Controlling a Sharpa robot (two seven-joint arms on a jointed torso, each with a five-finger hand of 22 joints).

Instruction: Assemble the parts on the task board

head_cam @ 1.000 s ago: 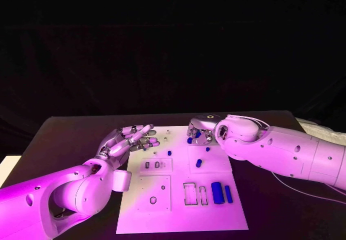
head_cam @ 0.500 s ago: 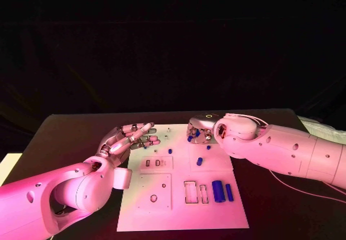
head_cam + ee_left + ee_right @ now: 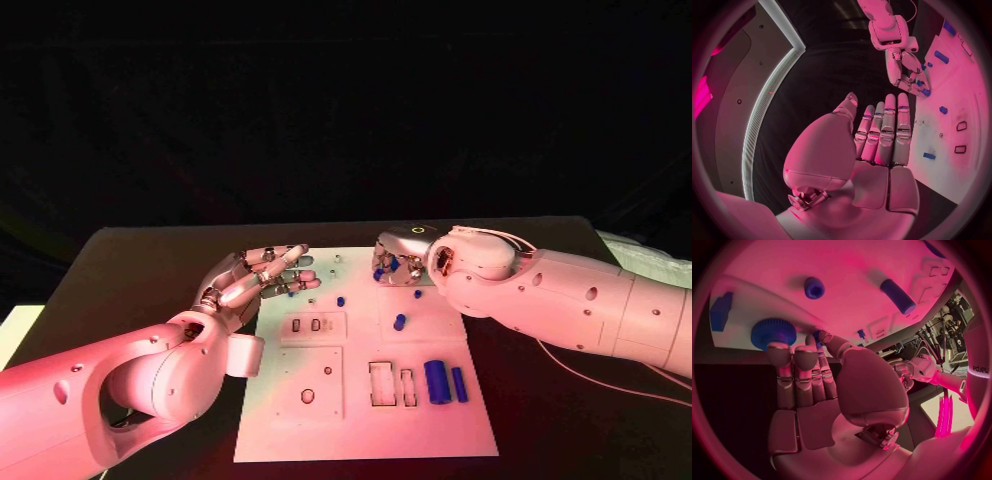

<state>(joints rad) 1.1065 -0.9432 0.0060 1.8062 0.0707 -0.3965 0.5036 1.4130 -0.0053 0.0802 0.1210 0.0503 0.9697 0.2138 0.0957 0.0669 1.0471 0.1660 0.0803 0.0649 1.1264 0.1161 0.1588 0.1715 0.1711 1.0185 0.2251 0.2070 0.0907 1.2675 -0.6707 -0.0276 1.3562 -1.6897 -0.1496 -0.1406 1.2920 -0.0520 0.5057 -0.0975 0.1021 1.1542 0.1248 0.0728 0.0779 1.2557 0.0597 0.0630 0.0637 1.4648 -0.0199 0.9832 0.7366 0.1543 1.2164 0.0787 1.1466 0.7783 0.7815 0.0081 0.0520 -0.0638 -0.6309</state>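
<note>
The white task board [image 3: 361,400] lies mid-table. At its far edge the right hand [image 3: 404,262] is lowered; in the right wrist view its thumb and a finger are seen pinching a small blue part in front of a round ribbed one at the board's edge, a contact hidden from the head camera. The left hand [image 3: 260,280] is held open, fingers straight, empty, beside the board's far left corner. Two blue cylinders [image 3: 444,383] lie near the board's right edge. No writing can be read on the board.
</note>
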